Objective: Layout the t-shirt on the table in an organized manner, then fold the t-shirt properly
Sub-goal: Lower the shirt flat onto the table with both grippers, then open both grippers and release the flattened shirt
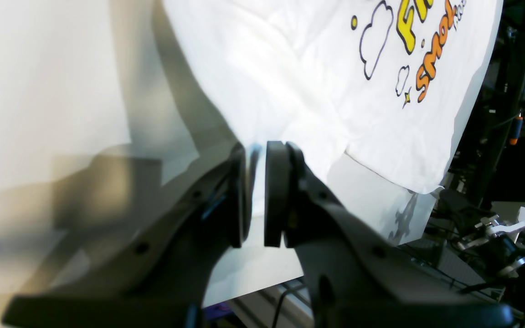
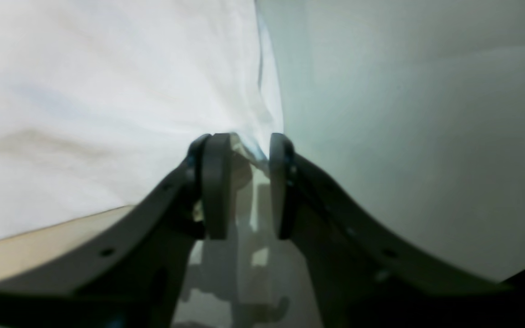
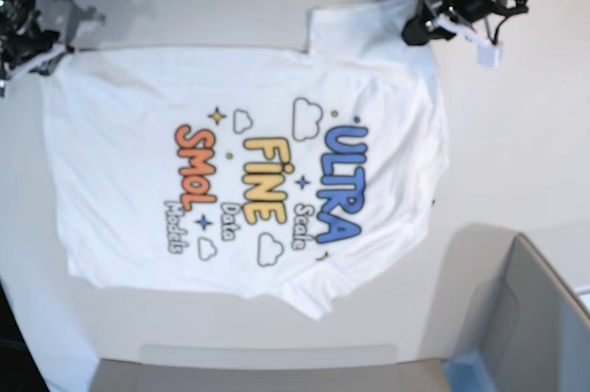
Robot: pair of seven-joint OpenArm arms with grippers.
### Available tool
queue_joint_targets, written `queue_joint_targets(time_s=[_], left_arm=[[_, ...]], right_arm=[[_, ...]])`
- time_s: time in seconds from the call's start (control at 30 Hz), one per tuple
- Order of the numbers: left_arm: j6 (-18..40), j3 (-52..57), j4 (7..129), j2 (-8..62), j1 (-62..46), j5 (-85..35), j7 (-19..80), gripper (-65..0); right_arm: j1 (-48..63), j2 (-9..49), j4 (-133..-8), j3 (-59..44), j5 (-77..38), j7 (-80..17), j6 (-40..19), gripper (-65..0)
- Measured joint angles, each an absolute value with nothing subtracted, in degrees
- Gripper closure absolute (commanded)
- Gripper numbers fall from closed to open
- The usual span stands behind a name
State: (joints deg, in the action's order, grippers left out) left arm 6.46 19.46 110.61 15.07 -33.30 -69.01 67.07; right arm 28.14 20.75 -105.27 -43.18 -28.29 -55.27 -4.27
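The t-shirt [image 3: 249,171] lies spread print-up on the white table [image 3: 516,134], with the lettering readable and the hem toward the left. My left gripper [image 3: 419,21] is at the shirt's far right sleeve. In the left wrist view [image 1: 255,191] its jaws are nearly together with white cloth [image 1: 290,82] between them. My right gripper [image 3: 26,49] is at the far left hem corner. In the right wrist view [image 2: 249,182] its jaws stand narrowly apart, and the bunched cloth edge [image 2: 107,91] runs into their tips.
A grey box [image 3: 544,318] stands at the near right corner of the table. The shirt's hem stops short of the table's left edge, where dark stands and cables [image 1: 495,218] show beyond it. Bare tabletop lies to the right of the shirt.
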Motion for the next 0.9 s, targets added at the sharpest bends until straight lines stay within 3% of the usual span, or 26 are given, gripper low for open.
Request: queue_joint_targets(time_s=[0.13, 0.63, 0.8, 0.9], left_arm=[[6.4, 19.5, 110.6, 15.1, -33.3, -69.0, 67.3, -8.6], [6.7, 26.0, 110.6, 13.1, -35.7, -69.1, 67.5, -8.5], [6.7, 27.0, 110.6, 13.1, -34.2, -69.0, 67.4, -8.5], [6.7, 26.7, 110.4, 13.1, -26.5, -68.4, 67.5, -8.5]], right_arm=[[28.1, 21.3, -106.3, -43.3, -28.3, -55.5, -4.3, -21.8], [25.4, 21.4, -111.8, -51.2, -28.3, -55.2, -4.3, -21.8], [22.8, 21.5, -111.8, -43.7, -28.6, -55.1, -4.3, -21.8], [19.9, 21.7, -111.7, -36.0, -28.2, -55.7, -4.4, -21.8]])
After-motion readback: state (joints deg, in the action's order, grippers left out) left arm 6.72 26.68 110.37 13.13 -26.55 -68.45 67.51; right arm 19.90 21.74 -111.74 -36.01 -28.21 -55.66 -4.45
